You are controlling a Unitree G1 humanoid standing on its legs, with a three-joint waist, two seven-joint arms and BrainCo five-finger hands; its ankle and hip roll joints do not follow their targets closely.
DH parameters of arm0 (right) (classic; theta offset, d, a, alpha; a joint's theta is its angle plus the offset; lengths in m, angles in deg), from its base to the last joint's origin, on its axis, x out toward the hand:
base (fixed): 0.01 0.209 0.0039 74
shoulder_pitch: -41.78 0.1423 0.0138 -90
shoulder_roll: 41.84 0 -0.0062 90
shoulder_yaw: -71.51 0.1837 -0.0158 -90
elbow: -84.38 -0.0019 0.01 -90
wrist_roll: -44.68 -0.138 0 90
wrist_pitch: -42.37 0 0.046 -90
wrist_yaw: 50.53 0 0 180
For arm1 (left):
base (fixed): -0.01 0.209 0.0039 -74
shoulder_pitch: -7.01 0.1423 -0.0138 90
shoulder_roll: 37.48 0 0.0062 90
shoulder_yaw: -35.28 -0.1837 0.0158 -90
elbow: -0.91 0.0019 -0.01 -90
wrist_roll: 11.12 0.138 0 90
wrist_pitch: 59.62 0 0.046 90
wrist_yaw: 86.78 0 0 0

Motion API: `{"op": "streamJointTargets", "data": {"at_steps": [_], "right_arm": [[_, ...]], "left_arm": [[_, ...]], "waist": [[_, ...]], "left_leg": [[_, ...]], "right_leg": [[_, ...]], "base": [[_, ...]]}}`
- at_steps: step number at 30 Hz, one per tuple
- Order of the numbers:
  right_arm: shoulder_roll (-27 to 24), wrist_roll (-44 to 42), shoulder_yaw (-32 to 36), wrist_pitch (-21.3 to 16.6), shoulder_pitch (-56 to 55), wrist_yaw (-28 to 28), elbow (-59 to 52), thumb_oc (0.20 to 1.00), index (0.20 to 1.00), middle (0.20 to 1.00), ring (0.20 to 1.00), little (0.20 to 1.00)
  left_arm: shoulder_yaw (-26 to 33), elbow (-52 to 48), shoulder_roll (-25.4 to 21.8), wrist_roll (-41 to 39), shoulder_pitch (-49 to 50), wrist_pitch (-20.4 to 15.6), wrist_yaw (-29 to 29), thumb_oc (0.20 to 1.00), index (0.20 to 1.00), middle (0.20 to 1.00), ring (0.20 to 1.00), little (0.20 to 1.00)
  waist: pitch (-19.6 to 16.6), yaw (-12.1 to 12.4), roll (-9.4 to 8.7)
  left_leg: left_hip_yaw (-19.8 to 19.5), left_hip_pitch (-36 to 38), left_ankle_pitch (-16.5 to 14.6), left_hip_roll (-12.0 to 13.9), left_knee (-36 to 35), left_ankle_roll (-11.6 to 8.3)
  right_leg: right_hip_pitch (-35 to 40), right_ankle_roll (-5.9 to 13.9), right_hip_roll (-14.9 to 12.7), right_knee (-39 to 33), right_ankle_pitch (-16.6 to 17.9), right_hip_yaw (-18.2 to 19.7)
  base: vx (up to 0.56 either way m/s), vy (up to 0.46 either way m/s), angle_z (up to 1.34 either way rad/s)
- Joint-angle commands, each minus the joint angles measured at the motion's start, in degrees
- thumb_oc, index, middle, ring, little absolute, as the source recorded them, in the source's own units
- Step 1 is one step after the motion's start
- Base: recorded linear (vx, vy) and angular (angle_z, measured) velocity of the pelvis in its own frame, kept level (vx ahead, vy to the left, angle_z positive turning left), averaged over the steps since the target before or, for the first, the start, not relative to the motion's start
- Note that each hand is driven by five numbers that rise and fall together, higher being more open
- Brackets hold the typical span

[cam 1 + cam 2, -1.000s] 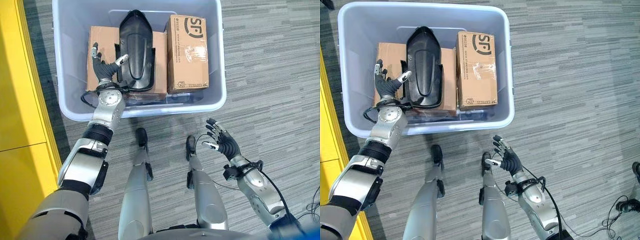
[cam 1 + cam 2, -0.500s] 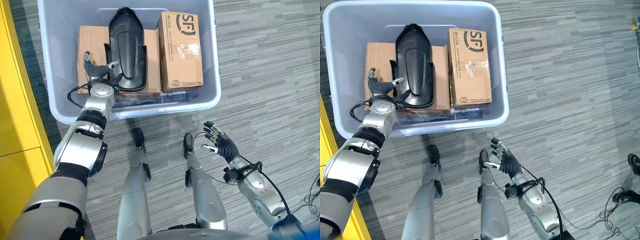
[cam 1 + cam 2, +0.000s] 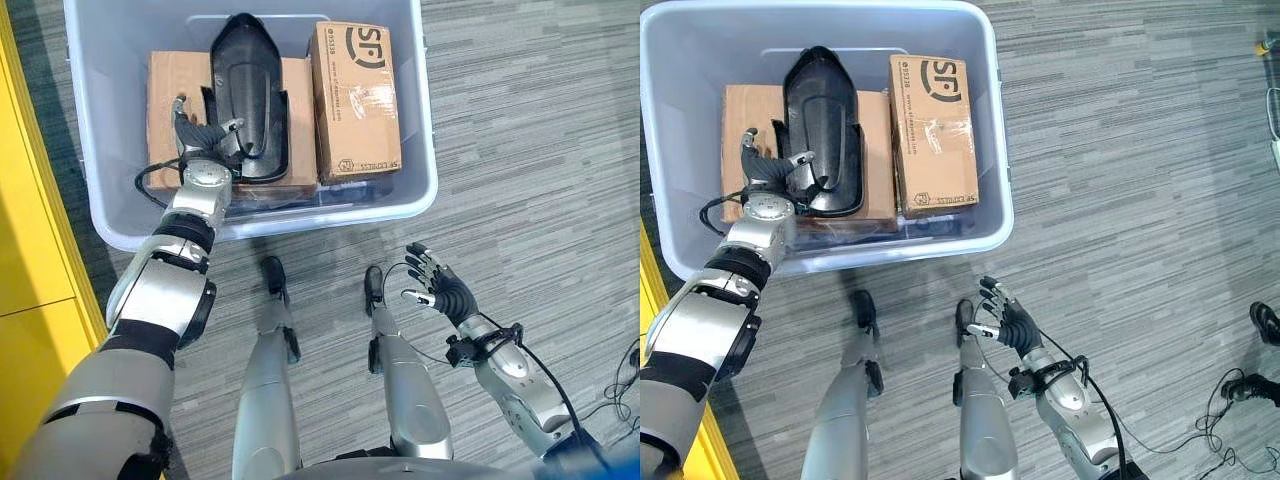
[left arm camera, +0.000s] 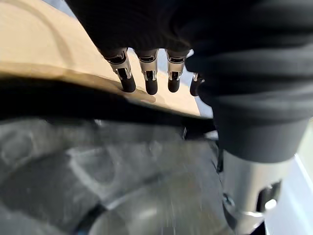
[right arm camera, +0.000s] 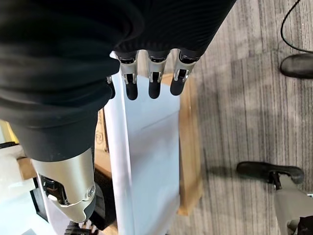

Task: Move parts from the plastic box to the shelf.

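Mostly black left hand (image 3: pixel 203 137) spread beside the long glossy black moulded plastic part (image 3: pixel 245 95), thumb at its rim, clamped on nothing. Lying on a flat brown cardboard box (image 3: pixel 165 90) inside the pale grey plastic box (image 3: pixel 425 150). Could slip sideways if pinched one-sided. Upright brown carton (image 3: pixel 354 95) crowding the far flank. Right hand (image 3: pixel 437 291) spread, idle over grey carpet (image 3: pixel 540 150).

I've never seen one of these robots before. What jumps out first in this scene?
A big pale plastic box sits on the grey carpet, holding a glossy black part lying on a flat cardboard box, with a second cardboard box beside it. The left hand reaches in beside the black part; the right hand hovers open over the carpet.
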Motion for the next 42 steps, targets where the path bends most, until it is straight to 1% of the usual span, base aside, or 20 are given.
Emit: {"op": "streamJointTargets", "data": {"at_steps": [1, 5, 6, 7, 8, 9, 10, 11, 12, 15, 17, 23, 30, 35, 38, 42], "right_arm": [[-3.1, -2.4, 2.4, -2.5, -3.5, -1.1, -1.5, 1.000, 1.000, 1.000, 1.000, 1.000], [-3.3, -2.7, 2.5, -2.4, -3.6, -1.5, -1.4, 1.000, 1.000, 1.000, 1.000, 1.000], [-3.3, -2.9, 2.6, -2.3, -3.7, -1.7, -1.3, 1.000, 1.000, 1.000, 1.000, 1.000], [-3.3, -2.9, 2.6, -2.3, -3.7, -1.7, -1.3, 1.000, 1.000, 1.000, 1.000, 1.000], [-3.0, -3.2, 2.7, -2.0, -4.3, -2.2, -1.6, 1.000, 1.000, 1.000, 1.000, 1.000], [-2.8, -3.4, 2.8, -2.0, -4.5, -2.4, -1.7, 1.000, 1.000, 1.000, 1.000, 1.000], [-2.7, -3.5, 2.9, -1.9, -4.7, -2.5, -1.7, 1.000, 1.000, 1.000, 1.000, 1.000], [-2.7, -3.4, 3.0, -2.0, -4.9, -2.6, -1.8, 1.000, 1.000, 1.000, 1.000, 1.000], [-2.6, -3.5, 2.9, -1.9, -4.9, -2.7, -1.6, 1.000, 1.000, 1.000, 1.000, 1.000], [-2.5, -3.5, 2.8, -1.8, -5.2, -2.8, -1.5, 1.000, 1.000, 1.000, 1.000, 1.000], [-2.3, -4.1, 3.0, -1.7, -6.0, -3.3, -1.7, 1.000, 1.000, 1.000, 1.000, 1.000], [-2.4, -4.1, 3.2, -1.3, -7.0, -3.7, -1.4, 1.000, 1.000, 1.000, 1.000, 1.000], [-2.6, -4.2, 3.1, -1.1, -7.4, -3.9, -1.1, 1.000, 1.000, 1.000, 1.000, 1.000], [-2.6, -4.1, 3.3, -0.8, -7.1, -3.7, -0.9, 1.000, 1.000, 1.000, 1.000, 1.000], [-2.6, -4.0, 3.4, -0.7, -7.0, -3.4, -1.0, 1.000, 1.000, 1.000, 1.000, 1.000], [-2.0, -3.5, 3.6, -0.5, -6.3, -2.9, -0.5, 1.000, 1.000, 1.000, 1.000, 1.000]], "left_arm": [[1.0, 5.9, 0.3, 5.1, -3.3, 0.4, -1.0, 1.000, 1.000, 1.000, 1.000, 1.000], [0.1, 7.2, 0.1, 6.8, -4.2, 1.3, -1.7, 1.000, 1.000, 1.000, 1.000, 1.000], [-0.9, 8.3, 0.1, 9.0, -5.1, 2.3, -2.4, 1.000, 1.000, 1.000, 1.000, 1.000], [-0.9, 8.3, 0.1, 9.0, -5.1, 2.3, -2.4, 1.000, 1.000, 1.000, 1.000, 1.000], [-1.7, 9.6, -0.5, 11.4, -5.3, 3.5, -3.3, 1.000, 1.000, 1.000, 1.000, 1.000], [-1.8, 10.0, -0.7, 11.8, -5.1, 3.7, -3.7, 0.611, 0.611, 0.611, 0.611, 0.611], [-1.9, 10.6, -1.0, 12.5, -5.0, 4.2, -4.2, 0.533, 0.533, 0.533, 0.533, 0.533], [-1.6, 10.8, -1.2, 12.5, -4.9, 4.3, -4.2, 0.285, 0.285, 0.285, 0.285, 0.285], [-1.7, 11.3, -1.5, 13.1, -4.7, 4.6, -4.6, 0.200, 0.200, 0.200, 0.200, 0.200], [-1.3, 11.8, -2.1, 13.5, -4.2, 4.8, -4.8, 0.200, 0.200, 0.200, 0.200, 0.200], [-0.4, 12.5, -3.5, 14.0, -3.1, 5.3, -4.9, 0.200, 0.200, 0.200, 0.200, 0.200], [2.4, 13.2, -4.3, 12.9, 0.0, 5.6, -5.4, 0.200, 0.200, 0.200, 0.200, 0.200], [4.3, 13.2, -3.2, 10.8, 1.9, 5.3, -5.5, 0.200, 0.200, 0.200, 0.200, 0.200], [5.4, 12.4, -1.4, 8.4, 3.4, 4.5, -6.2, 0.200, 0.200, 0.200, 0.200, 0.200], [5.4, 11.2, -0.5, 7.9, 4.6, 3.8, -6.8, 0.200, 0.200, 0.200, 0.200, 0.200], [6.6, 8.7, 1.3, 4.9, 7.4, 2.2, -7.3, 0.200, 0.200, 0.200, 0.200, 0.200]], "waist": [[-1.8, 0.3, -0.69], [-1.7, 0.0, -0.67], [-1.6, -0.3, -0.63], [-1.6, -0.3, -0.63], [-1.5, -0.7, -0.46], [-1.5, -0.8, -0.45], [-1.6, -1.0, -0.48], [-1.6, -1.1, -0.53], [-1.6, -1.3, -0.59], [-1.6, -1.5, -0.68], [-1.7, -1.7, -0.86], [-1.8, -1.5, -0.76], [-2.1, -1.3, -0.54], [-2.6, -1.0, -0.42], [-3.0, -0.7, -0.15], [-3.6, 0.0, 0.47]], "left_leg": [[-2.1, -0.6, -8.9, 4.7, 10.2, -4.37], [-2.1, -0.8, -8.8, 4.7, 10.3, -4.38], [-2.0, -0.9, -8.7, 4.7, 10.3, -4.37], [-2.0, -0.9, -8.7, 4.7, 10.3, -4.37], [-1.5, -1.0, -8.6, 4.8, 10.1, -4.39], [-1.4, -1.0, -8.6, 4.8, 10.1, -4.38], [-1.4, -1.0, -8.6, 4.8, 10.0, -4.38], [-1.3, -1.0, -8.6, 4.8, 9.9, -4.40], [-1.2, -1.1, -8.6, 4.9, 9.9, -4.40], [-1.1, -1.2, -8.6, 5.0, 10.0, -4.40], [-0.9, -1.5, -8.7, 5.0, 10.1, -4.42], [-0.8, -1.6, -8.6, 5.2, 10.0, -4.53], [-1.0, -1.2, -8.5, 5.1, 9.5, -4.64], [-1.1, -0.5, -8.3, 5.0, 9.3, -4.65], [-1.0, 0.3, -8.1, 5.0, 8.9, -4.72], [-1.2, 1.8, -7.9, 4.9, 8.3, -4.79]], "right_leg": [[2.4, 3.80, -5.8, 2.0, 1.9, 0.5], [2.2, 3.83, -5.8, 2.0, 2.0, 0.7], [1.8, 3.85, -5.7, 2.1, 2.1, 0.9], [1.8, 3.85, -5.7, 2.1, 2.1, 0.9], [1.3, 3.83, -5.8, 2.1, 2.3, 1.3], [1.2, 3.84, -5.8, 2.1, 2.4, 1.4], [1.0, 3.85, -5.7, 2.0, 2.4, 1.6], [0.9, 3.87, -5.7, 2.0, 2.5, 1.7], [0.8, 3.88, -5.7, 2.0, 2.5, 1.7], [0.5, 3.90, -5.6, 2.0, 2.6, 1.9], [0.2, 3.81, -5.4, 2.0, 2.6, 2.3], [0.1, 3.62, -5.3, 2.1, 2.4, 2.3], [0.3, 3.52, -5.3, 2.1, 2.1, 2.2], [1.0, 3.43, -5.1, 2.3, 2.0, 1.9], [1.4, 3.43, -5.1, 2.4, 1.9, 1.7], [2.4, 3.38, -5.3, 2.6, 1.6, 1.5]], "base": [[0.00, 0.000, 0.00], [0.00, 0.000, 0.00], [0.00, 0.000, 0.00], [0.01, -0.018, -0.04], [0.01, -0.010, -0.07], [0.01, -0.007, -0.12], [0.01, -0.002, -0.13], [0.00, -0.006, -0.16], [0.00, -0.008, -0.13], [0.00, -0.006, -0.06], [0.00, -0.028, -0.05], [0.00, -0.007, -0.01], [0.00, 0.000, 0.00], [0.00, 0.000, 0.00], [0.00, 0.000, 0.00], [0.00, 0.000, 0.00]]}}
